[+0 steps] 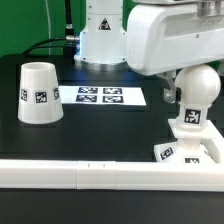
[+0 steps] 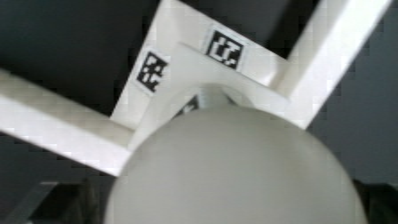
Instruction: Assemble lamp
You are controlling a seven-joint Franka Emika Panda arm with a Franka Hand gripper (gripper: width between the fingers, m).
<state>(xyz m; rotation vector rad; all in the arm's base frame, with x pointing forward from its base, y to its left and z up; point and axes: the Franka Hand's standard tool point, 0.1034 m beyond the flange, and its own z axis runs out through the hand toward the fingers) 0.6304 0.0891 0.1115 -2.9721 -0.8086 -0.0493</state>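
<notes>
At the exterior view's right, just behind the long white rail (image 1: 90, 175), the bulb (image 1: 198, 88) stood upright with its stem in the flat base (image 1: 178, 152), round head uppermost. The gripper (image 1: 174, 86) hung close over and beside that head. One dark finger showed at the head's left and the other was hidden behind it, so I could not tell whether the pincer was clamped on the bulb or slack. The shade (image 1: 38, 92) sat mouth down, well apart on the left, with the marker board (image 1: 100, 96) farther back between them. The step looked like backing off from the bulb after letting it go. It would go best with the fingers open and drawn straight up, without tilting the bulb.

In the wrist view, the bulb (image 2: 214, 165) filled most of the frame as a blurred dome, and the base (image 2: 222, 55) with two tags showed beyond it. The joint of stem and base was covered, and dark fingertips showed at both lower corners.
</notes>
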